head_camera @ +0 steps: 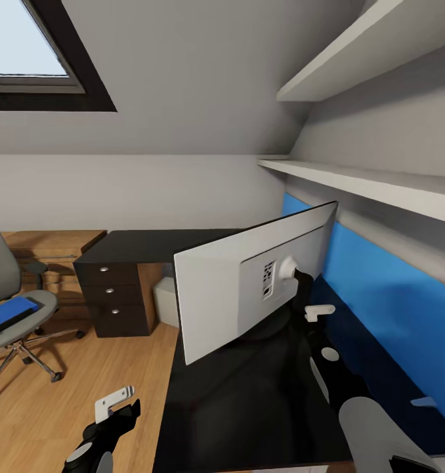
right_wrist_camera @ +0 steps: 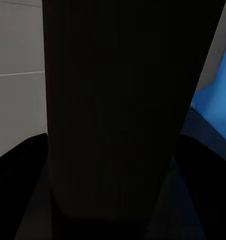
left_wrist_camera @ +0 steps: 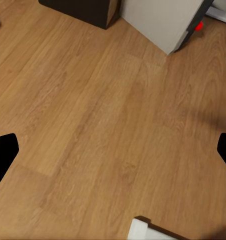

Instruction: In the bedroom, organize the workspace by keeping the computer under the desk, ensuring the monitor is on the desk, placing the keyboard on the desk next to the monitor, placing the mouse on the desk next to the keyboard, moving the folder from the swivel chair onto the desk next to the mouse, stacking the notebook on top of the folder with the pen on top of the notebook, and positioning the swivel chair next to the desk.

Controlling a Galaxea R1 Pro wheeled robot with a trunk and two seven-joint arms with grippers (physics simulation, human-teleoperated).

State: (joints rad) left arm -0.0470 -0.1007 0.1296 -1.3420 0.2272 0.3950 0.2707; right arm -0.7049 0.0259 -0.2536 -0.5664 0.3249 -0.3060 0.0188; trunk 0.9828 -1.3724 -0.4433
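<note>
So the step here looks like getting the monitor [head_camera: 249, 282] settled on the desk [head_camera: 249, 394]. In the head view it sits mid-frame on the black top with its pale grey back facing the camera, turned at an angle. The right arm reaches in from the lower right, and the right gripper [head_camera: 306, 289] is up against the dark stand [right_wrist_camera: 118, 110] behind the panel. The right wrist view has that dark post dead centre between the finger shadows, so my guess is it's clenched on the stand, but I honestly cannot tell for sure.

If I were driving: keep the grip low on the post, rotate slowly so the base stays flat on the desk, and watch the blue wall panel [head_camera: 380, 289] just behind it.

The left gripper [head_camera: 114, 404] hangs in the lower left over the wood floor [left_wrist_camera: 93, 125] with fingers spread, holding nothing. Its wrist view catches a corner of the light grey computer [left_wrist_camera: 163, 20] at the top edge, beside the desk's drawer unit [head_camera: 114, 299].

The swivel chair [head_camera: 12, 309] is cut off at the left edge, with the blue folder [head_camera: 9, 315] on its seat.

Hard to read: the screen side, the base under the panel, and the actual finger contact.
</note>
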